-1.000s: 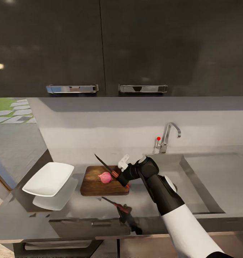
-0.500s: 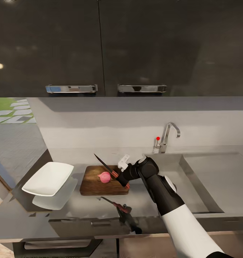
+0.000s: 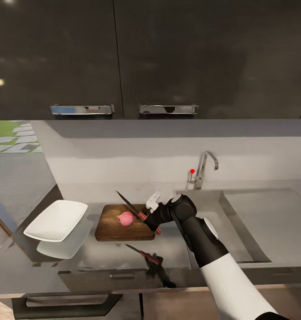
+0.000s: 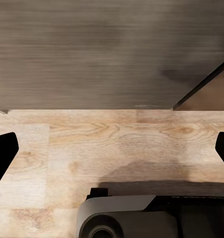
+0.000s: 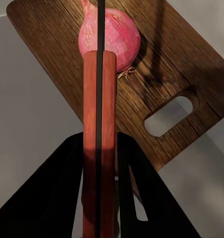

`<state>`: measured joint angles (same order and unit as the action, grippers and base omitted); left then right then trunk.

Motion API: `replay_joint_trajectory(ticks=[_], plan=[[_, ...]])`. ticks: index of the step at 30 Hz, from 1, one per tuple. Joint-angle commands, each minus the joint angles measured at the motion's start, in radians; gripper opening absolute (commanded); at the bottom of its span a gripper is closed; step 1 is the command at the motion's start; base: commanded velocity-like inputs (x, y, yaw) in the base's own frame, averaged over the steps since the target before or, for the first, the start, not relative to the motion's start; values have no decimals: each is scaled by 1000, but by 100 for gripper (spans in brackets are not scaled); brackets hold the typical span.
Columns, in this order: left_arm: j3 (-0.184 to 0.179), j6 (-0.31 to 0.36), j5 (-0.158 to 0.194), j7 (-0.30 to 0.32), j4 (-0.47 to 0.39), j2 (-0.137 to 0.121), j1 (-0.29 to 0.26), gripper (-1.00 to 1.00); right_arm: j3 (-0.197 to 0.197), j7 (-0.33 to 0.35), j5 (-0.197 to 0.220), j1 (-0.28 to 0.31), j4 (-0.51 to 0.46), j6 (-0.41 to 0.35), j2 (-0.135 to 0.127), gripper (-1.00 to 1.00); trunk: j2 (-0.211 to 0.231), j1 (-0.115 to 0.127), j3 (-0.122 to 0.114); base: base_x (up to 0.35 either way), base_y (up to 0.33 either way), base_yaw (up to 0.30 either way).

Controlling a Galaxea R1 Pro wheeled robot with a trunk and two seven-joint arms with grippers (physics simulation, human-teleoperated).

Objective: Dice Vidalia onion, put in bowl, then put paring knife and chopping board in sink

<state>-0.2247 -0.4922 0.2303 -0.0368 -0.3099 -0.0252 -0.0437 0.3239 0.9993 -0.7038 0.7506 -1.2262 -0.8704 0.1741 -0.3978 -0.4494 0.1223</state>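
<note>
- Fingers of the right gripper (image 3: 152, 221) are clamped on the red handle of the paring knife (image 3: 131, 206), the dark blade angling up and away over the board; in the right wrist view the handle (image 5: 99, 148) sits pinched between the two black fingers.
- Left gripper's fingertips (image 4: 4, 151) sit wide apart at the edges of its wrist view, holding nothing, above a pale wood floor (image 4: 117, 144).
- Vidalia onion (image 3: 126, 218) lies whole on the chopping board (image 3: 110, 229), directly beneath the blade line; the board rests flat on the countertop (image 3: 101, 262).
- Bowl (image 3: 56, 220) stands on the countertop beside the board, on the side away from the sink (image 3: 239, 222), and looks empty.
- Progress, judged from this: the onion is out of the sink and on the board, the knife is in hand, but no cut shows. Dicing, moving the bits to the bowl, and putting knife and board into the sink all remain.
</note>
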Motion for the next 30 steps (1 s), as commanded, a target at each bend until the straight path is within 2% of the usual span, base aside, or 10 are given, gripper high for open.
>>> replay_joint_trajectory(ticks=[1,14,30], plan=[[-8,-3,7,-4,0,-1,-1,100,0,10,-9,1,-1,-4,0,-100,-2,-1,2,0,-2,0],[-8,-3,7,-5,0,-1,-1,100,0,10,-9,1,-1,-4,0,-100,-2,-1,2,-88,-36,0],[-8,-3,7,-4,0,-1,-1,100,0,10,-9,1,-1,-4,0,-100,-2,-1,2,54,-59,0]])
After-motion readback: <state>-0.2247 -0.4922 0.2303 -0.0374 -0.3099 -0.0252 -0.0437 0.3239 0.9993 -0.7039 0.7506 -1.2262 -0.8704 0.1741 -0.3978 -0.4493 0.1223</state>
